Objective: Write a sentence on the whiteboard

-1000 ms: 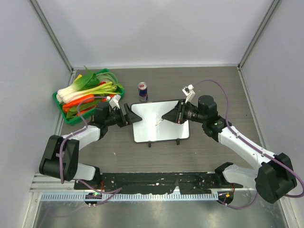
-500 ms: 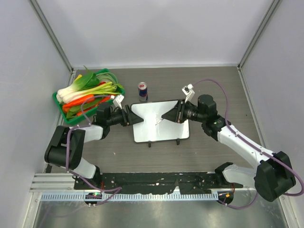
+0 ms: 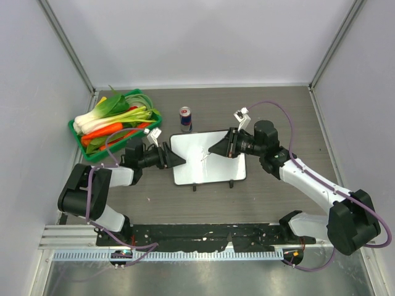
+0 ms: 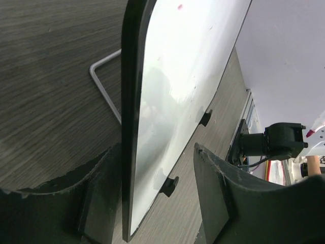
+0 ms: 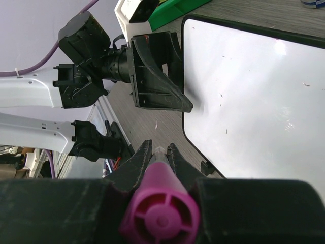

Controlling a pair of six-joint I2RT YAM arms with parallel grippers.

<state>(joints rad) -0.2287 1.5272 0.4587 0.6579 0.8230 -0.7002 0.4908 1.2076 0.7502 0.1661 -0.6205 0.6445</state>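
Straddling the left edge of the whiteboard (image 3: 213, 169) with my left tool (image 3: 178, 160): one finger sits under the board, the other above its white face. A gap shows between the upper finger and the face, so the jaws stand apart, not clamped.

My right tool (image 3: 213, 150) is closed on a magenta marker (image 5: 160, 213), held over the board's right half and pointing toward the left tool. I cannot tell whether the tip touches the surface.

The whiteboard stands propped at a slant near the middle of the worktop (image 3: 278, 111), on small black feet (image 4: 170, 185), with a wire stand (image 4: 103, 91) underneath. Its face carries only a few fine specks and one pink dot near a corner.

A drinks can (image 3: 185, 117) stands upright just beyond the board's far edge. A green basket (image 3: 91, 156) of leafy greens (image 3: 111, 114) and carrots (image 3: 102, 131) sits by the worktop's far-left corner.
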